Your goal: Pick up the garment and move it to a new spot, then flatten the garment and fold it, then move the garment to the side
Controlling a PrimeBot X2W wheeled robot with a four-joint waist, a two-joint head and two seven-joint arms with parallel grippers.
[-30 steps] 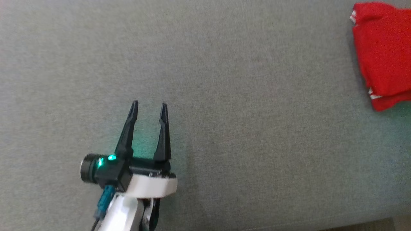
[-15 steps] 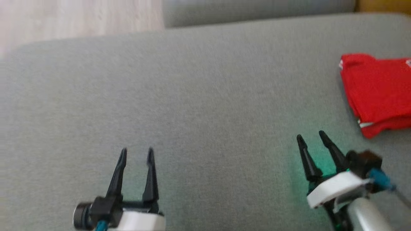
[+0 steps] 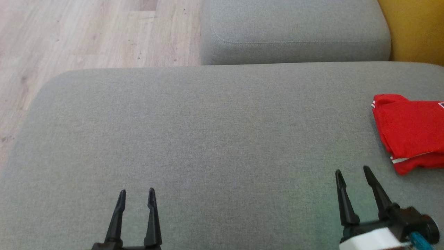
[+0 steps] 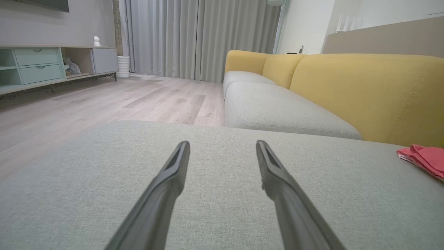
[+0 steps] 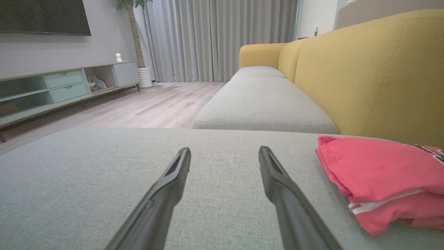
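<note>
- Head view: the whole picture had shifted over the last second, so the camera had moved, not the things. The pale wood floor (image 3: 86, 31), a second grey seat cushion (image 3: 295, 31) and the yellow sofa back (image 3: 416, 27) had come into frame.
- Head view: the red folded garment (image 3: 412, 132) with white trim lay at the right edge of the wide grey fabric sofa seat (image 3: 208, 139). It was folded just as it had been a second ago and nothing touched it.
- Head view: the left hand (image 3: 136, 192) sat at the bottom edge, fingers apart and empty. The right hand (image 3: 352, 171), out of frame a second ago, sat at lower right, fingers apart and empty. It was near the garment but not touching.
- Left wrist view: the left hand (image 4: 222, 144) was spread wide and low over bare grey seat. The garment (image 4: 421, 158) was well apart at far right.
- Right wrist view: the right hand (image 5: 223, 151) was spread wide with nothing between its fingers. The garment (image 5: 381, 173) lay just beside it on the right in a neat stack, next to the yellow back.
- Judgement: folded, set aside, both hands clear and parked low, so the task looked finished or at its last retreat. No grasp seemed to be pending.
</note>
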